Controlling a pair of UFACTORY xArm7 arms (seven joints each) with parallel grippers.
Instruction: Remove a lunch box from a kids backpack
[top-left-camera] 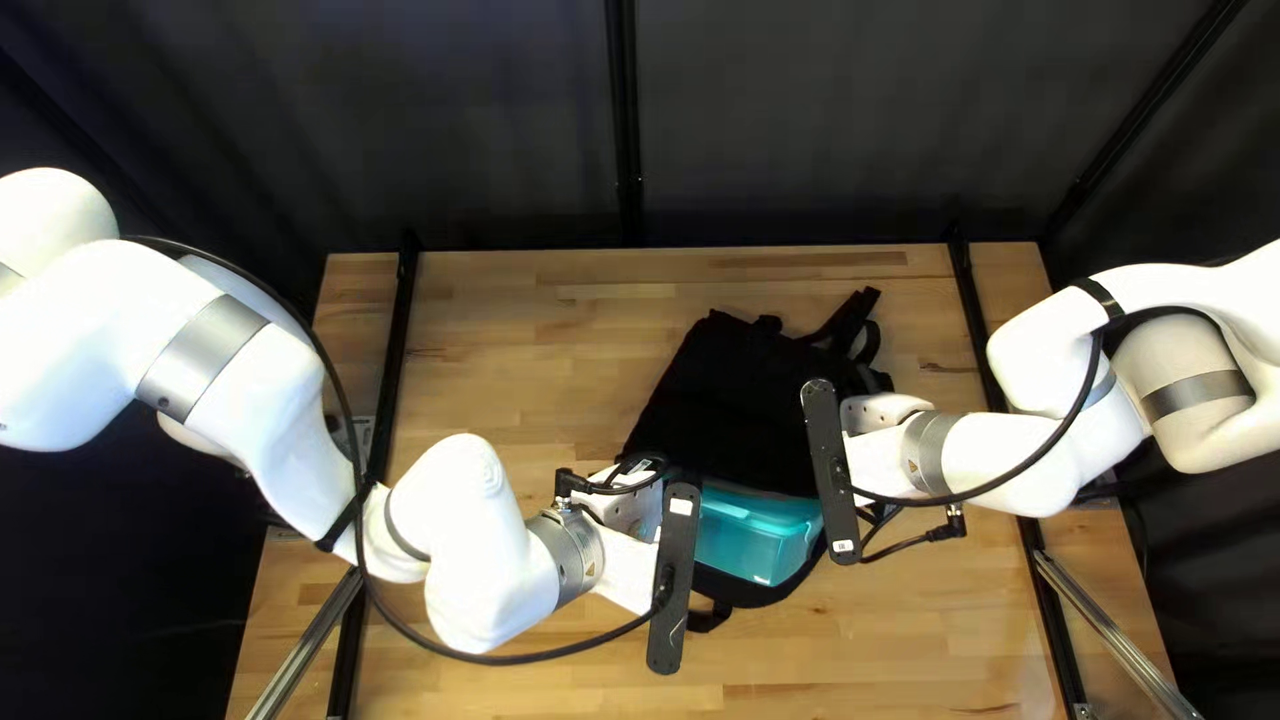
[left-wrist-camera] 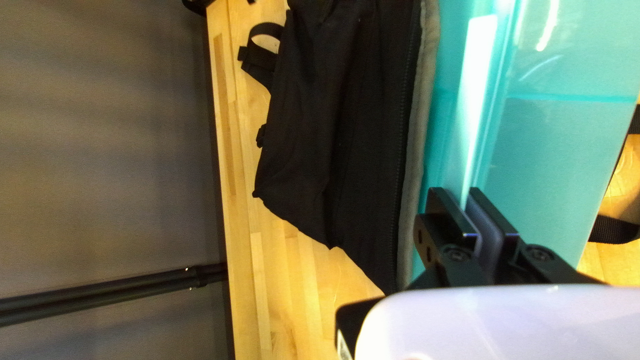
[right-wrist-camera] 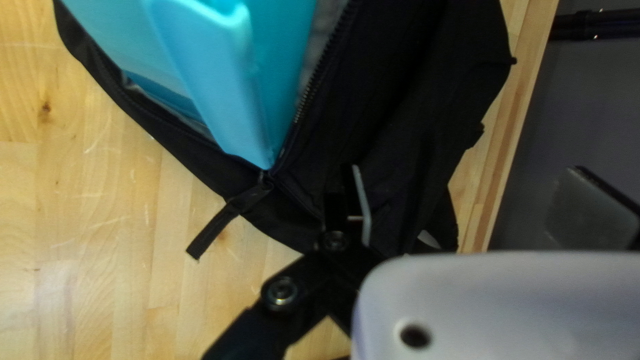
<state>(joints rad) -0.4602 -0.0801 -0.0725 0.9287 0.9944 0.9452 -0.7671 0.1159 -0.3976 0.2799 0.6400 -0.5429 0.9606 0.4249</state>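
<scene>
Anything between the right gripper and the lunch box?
Yes. In the right wrist view, the backpack's black fabric and the zippered edge of its opening lie between the right gripper and the lunch box. Nothing else visible.

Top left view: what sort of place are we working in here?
Most likely a robotics lab or test cell: my left arm and right arm reach in from opposite sides of a wooden table, and a dark curtain hangs behind its far edge.
</scene>
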